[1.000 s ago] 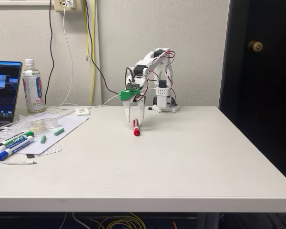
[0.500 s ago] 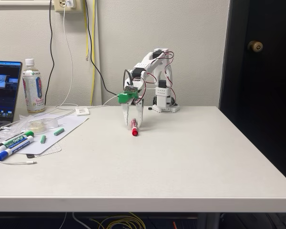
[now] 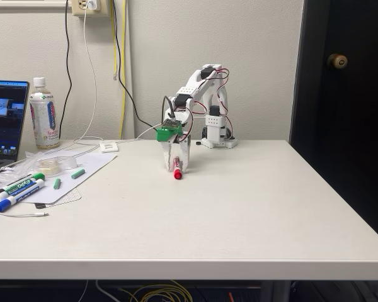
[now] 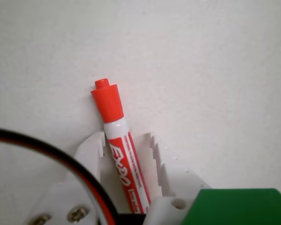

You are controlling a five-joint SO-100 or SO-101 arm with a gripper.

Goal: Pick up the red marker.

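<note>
Lowered onto white tabletop (image 3: 252, 207) in fixed view: white two-finger pincer (image 3: 176, 167), straddling slim red-capped white marker (image 3: 177, 168); red cap poking out in front of fingertips. Wrist view: pincer (image 4: 127, 140) parted, serrated fingers (image 4: 155, 157) flanking barrel marked "EXPO", left finger touching, right just beside.
</note>
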